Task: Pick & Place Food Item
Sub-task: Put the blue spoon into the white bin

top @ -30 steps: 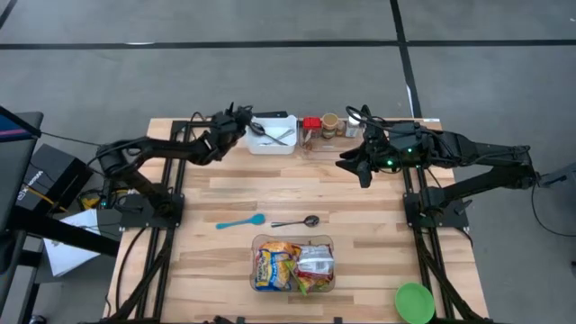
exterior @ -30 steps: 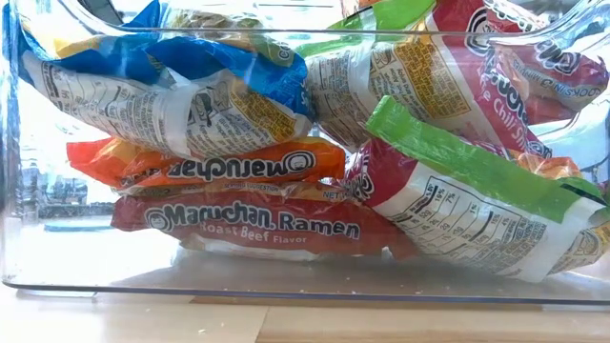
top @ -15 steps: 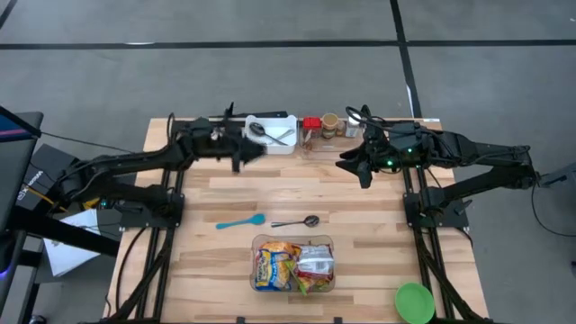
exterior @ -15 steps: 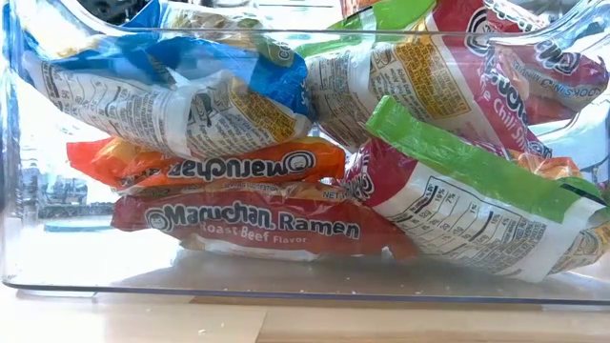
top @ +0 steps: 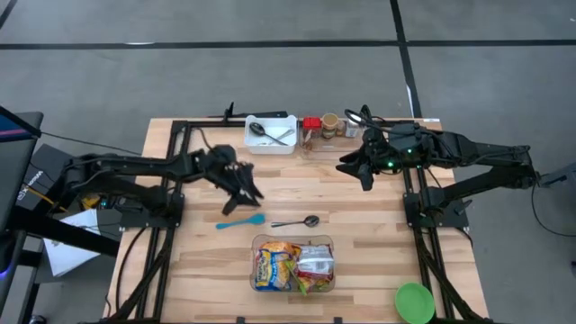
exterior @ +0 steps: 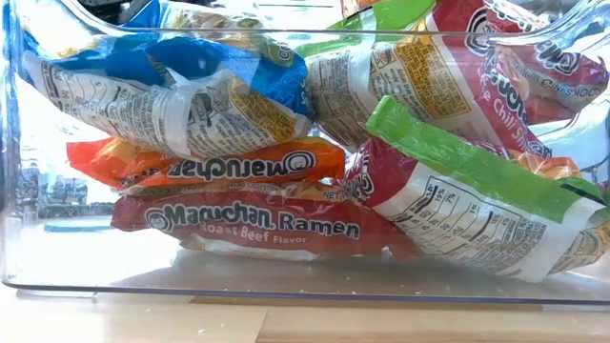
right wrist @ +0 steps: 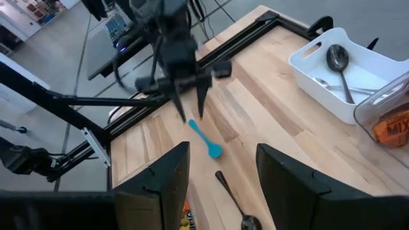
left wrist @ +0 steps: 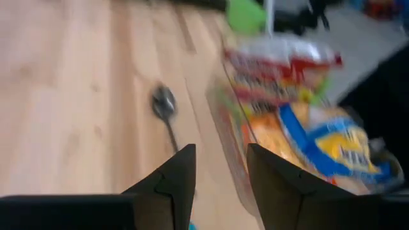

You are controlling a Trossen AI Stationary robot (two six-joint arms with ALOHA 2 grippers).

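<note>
So the food here is a pile of ramen noodle packets in crinkly orange, blue, red and green wrappers (top: 292, 265), all stuffed into a clear plastic rectangular bin (top: 256, 243) sitting low in the middle of the high view, near the front edge of the light wooden slatted table (top: 378, 243); the low view is basically pressed right up against the bin wall (exterior: 11, 191), and you can read a Maruchan roast beef packet (exterior: 257, 224) lying flat at the bottom with the others stacked on it at angles. Just above the bin in the overhead shot there's a metal spoon (top: 297, 221) and, to its left, a small turquoise plastic spoon (top: 239, 221), both lying on bare wood and apart from each other. The left gripper (top: 248, 192) hangs left of centre, right above the turquoise spoon, with its fingers spread and nothing between them; its own wrist camera shows the two dark fingers (left wrist: 172, 182) parted, with the metal spoon (left wrist: 165, 105) and the bin of packets (left wrist: 300, 128) past them. The right gripper (top: 353, 167) sits up at the right of centre, also spread open and empty. Along the upper edge of the table there's a white plastic tray (top: 272, 144) with some metal cutlery in it, a few small jars (top: 328, 126) next to it, and a round green lid (top: 415, 301) way down at the lower right corner
</note>
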